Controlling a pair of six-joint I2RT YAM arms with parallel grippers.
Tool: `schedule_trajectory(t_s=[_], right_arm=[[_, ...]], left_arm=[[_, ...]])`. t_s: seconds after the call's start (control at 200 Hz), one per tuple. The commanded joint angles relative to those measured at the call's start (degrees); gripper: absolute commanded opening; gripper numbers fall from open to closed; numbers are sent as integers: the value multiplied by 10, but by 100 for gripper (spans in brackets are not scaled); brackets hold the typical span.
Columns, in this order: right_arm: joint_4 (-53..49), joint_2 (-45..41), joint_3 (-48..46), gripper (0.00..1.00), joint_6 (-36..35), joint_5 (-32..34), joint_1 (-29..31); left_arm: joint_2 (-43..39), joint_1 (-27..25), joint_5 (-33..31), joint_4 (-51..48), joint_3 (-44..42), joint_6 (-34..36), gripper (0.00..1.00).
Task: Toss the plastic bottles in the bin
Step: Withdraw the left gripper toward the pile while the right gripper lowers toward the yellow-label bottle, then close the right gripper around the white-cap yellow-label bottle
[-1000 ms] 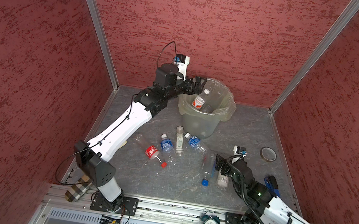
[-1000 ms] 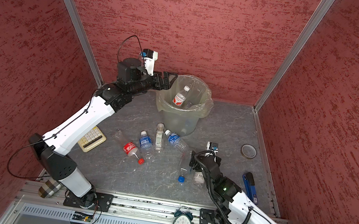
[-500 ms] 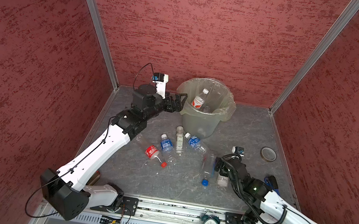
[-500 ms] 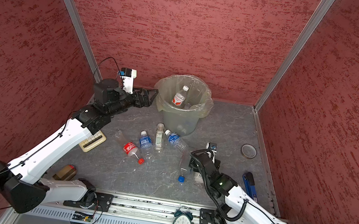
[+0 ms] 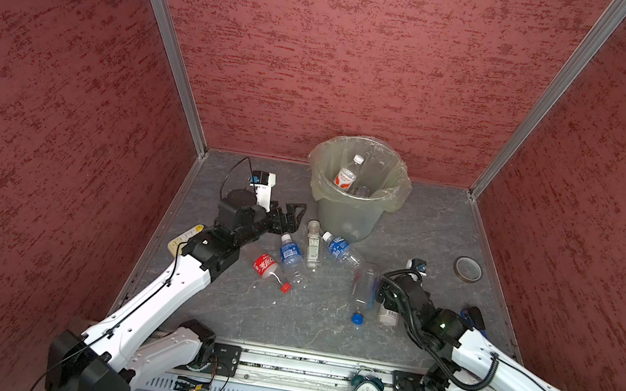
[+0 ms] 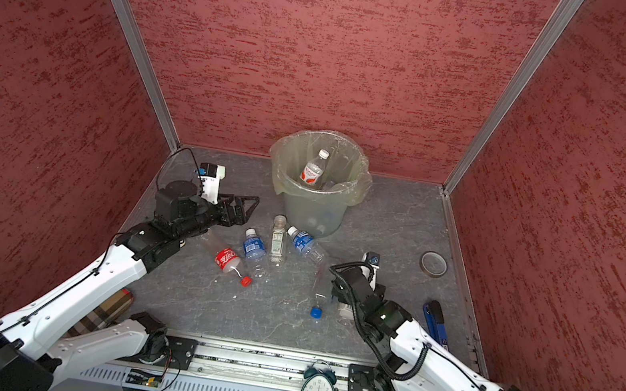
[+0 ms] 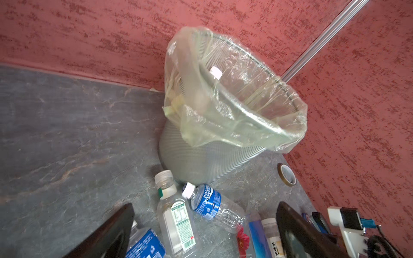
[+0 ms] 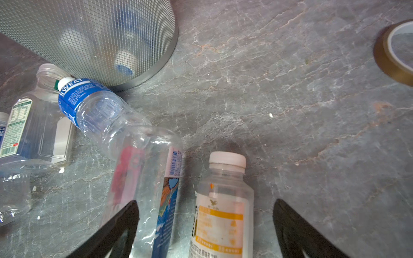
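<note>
Right gripper (image 8: 205,202) wide, straddling orange-label bottle (image 8: 223,201), not gripping; left gripper (image 7: 204,203) wide, empty, near bin (image 7: 201,160); bare floor (image 8: 290,89) beside bottle.

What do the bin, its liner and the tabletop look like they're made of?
Bin: fine grey mesh, probably metal; a woven grid shows and you can see through it, with a solid band at the base. Liner: thin yellowish clear plastic film, crinkled and glossy. Tabletop: matte grey stone look with pale veins; real slate or printed laminate, can't tell.
</note>
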Motion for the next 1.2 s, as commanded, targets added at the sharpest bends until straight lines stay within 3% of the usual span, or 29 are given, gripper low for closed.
schedule_trajectory(t_s=[0.0,0.331,0.546,1.197], right_arm=[[-28,2,13,93,31,-3,4],[-49,9,9,91,47,-20,4],[-54,23,8,81,53,-35,4],[-37,86,9,77,47,-57,3]], left_arm=[[-17,4,9,33,-35,-3,99],[-43,5,44,92,-147,10,99],[-59,5,32,118,-204,16,99],[-75,4,55,99,-214,-6,99]])
